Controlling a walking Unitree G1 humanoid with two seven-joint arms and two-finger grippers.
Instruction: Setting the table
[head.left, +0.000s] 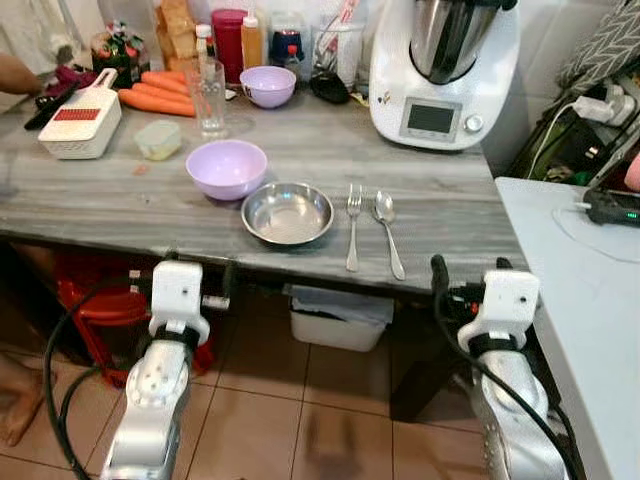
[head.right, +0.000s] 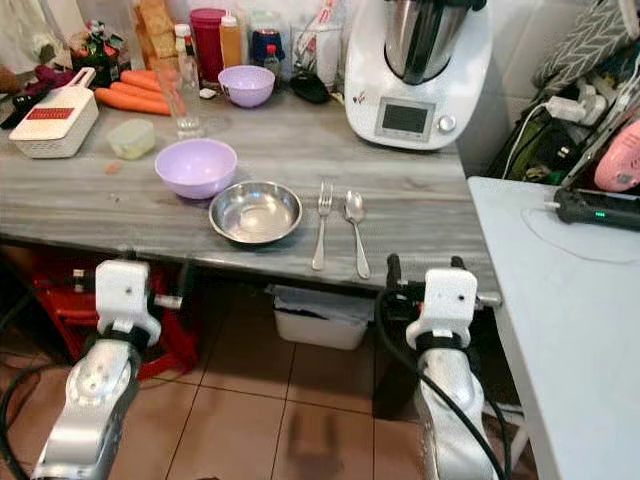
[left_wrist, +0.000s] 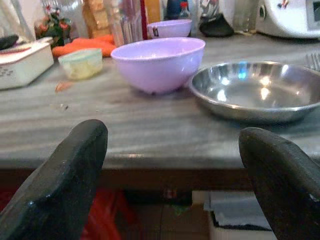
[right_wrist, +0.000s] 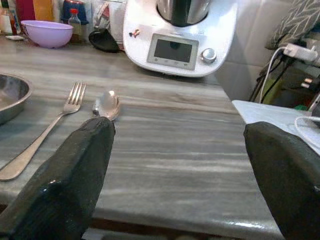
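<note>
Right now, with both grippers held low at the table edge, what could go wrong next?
1. The steel bowl sits close to the table's near edge; a rising left gripper might knock it off.
2. The fork and spoon lie flat, side by side; the open right gripper may nudge one while grasping the other.

lilac bowl (left_wrist: 159, 62) beside steel bowl (left_wrist: 257, 90) on table (left_wrist: 125, 130).
</note>
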